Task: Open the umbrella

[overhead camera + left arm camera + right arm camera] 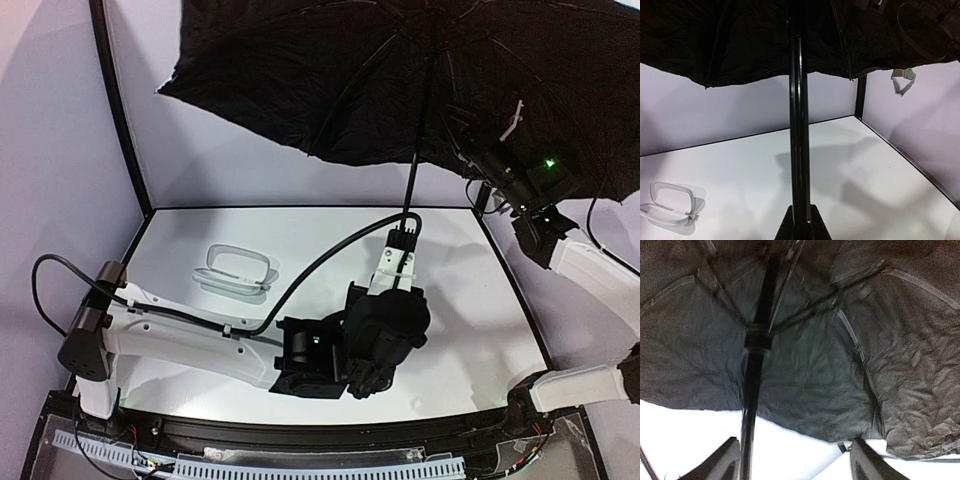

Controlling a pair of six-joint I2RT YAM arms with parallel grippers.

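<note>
Firmly, the left gripper [403, 236] is clamped on the lower end of the thin black shaft [420, 130], its two fingers [812, 225] pressed against either side of the shaft in the left wrist view. From there the shaft rises nearly straight up from the middle of the white table [455, 330] into the umbrella [330, 80], which stands fully spread high over the far half of the table, its crinkled black underside and thin ribs facing down. The right gripper [795, 452] is up under the right part of the canopy with its fingers [720, 462] wide apart. The shaft passes just inside the left-hand finger in its own view, and nothing is pinched between them. Just above, a ringed collar [757, 337] sits on the shaft where several ribs meet. A small pale strap [903, 80] hangs from the canopy's edge on the right, near the right arm [575, 260], which reaches up from the table's right side. The left arm [180, 335] stretches low across the near part of the table from the left. A pale rounded storage case [235, 270] lies on the table to the left, well apart from the shaft and both grippers. Pale lilac walls [60, 150] with black corner posts close in the table.
</note>
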